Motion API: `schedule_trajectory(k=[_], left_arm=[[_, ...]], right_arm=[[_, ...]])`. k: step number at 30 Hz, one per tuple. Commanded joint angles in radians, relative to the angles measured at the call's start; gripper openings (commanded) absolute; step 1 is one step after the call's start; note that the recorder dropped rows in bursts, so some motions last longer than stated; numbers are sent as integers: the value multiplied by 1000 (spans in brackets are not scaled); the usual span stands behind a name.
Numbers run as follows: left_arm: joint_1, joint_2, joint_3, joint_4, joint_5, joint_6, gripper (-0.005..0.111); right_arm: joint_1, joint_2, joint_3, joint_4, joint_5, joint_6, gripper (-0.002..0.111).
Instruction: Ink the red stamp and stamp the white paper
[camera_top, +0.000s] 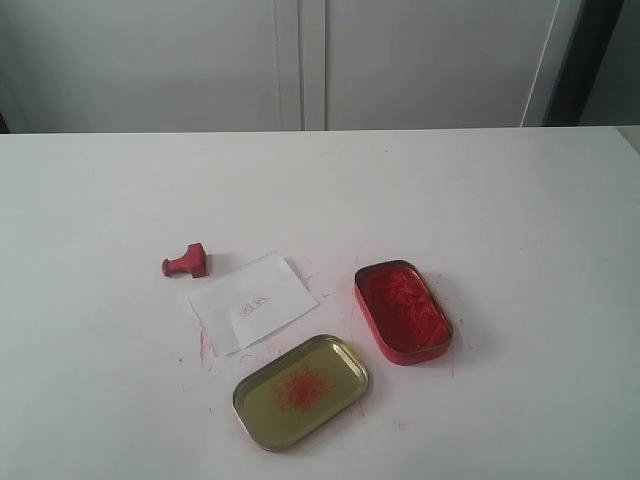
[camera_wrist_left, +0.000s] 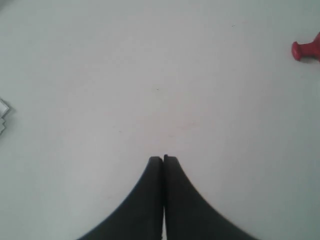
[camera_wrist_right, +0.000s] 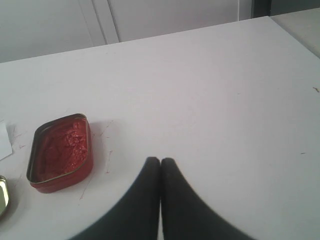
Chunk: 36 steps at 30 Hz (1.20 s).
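The red stamp (camera_top: 186, 263) lies on its side on the white table, just left of the white paper (camera_top: 253, 301), which carries a small red imprint. In the left wrist view the red stamp (camera_wrist_left: 306, 49) shows at the frame's edge, well away from my left gripper (camera_wrist_left: 163, 158), which is shut with nothing in it. The red ink tin (camera_top: 402, 311) sits right of the paper. My right gripper (camera_wrist_right: 160, 160) is shut and empty, a short way from the ink tin (camera_wrist_right: 60, 152). Neither gripper appears in the exterior view.
The gold tin lid (camera_top: 301, 390), smeared with red inside, lies in front of the paper; its edge (camera_wrist_right: 2, 196) shows in the right wrist view. Red smudges dot the table around the tins. Pale cabinet doors (camera_top: 300, 60) stand behind the table's far edge.
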<state>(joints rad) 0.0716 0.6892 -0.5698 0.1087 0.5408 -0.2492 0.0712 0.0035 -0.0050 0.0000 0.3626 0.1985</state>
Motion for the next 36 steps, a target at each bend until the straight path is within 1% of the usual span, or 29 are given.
schedule_trajectory(k=[1, 11, 19, 26, 36], left_arm=[[8, -106, 58, 20, 1, 2, 0], [8, -322, 181, 27, -8, 2, 0], [8, -494, 306, 27, -121, 2, 0], [8, -636, 386, 27, -127, 2, 0], [8, -650, 401, 27, -122, 2, 0]], right_arm=[[6, -3, 5, 0, -14, -2, 0], [6, -3, 5, 0, -14, -2, 0], [6, -3, 5, 0, -14, -2, 0], [6, -3, 5, 0, -14, -2, 0], [6, -3, 5, 0, -14, -2, 0]])
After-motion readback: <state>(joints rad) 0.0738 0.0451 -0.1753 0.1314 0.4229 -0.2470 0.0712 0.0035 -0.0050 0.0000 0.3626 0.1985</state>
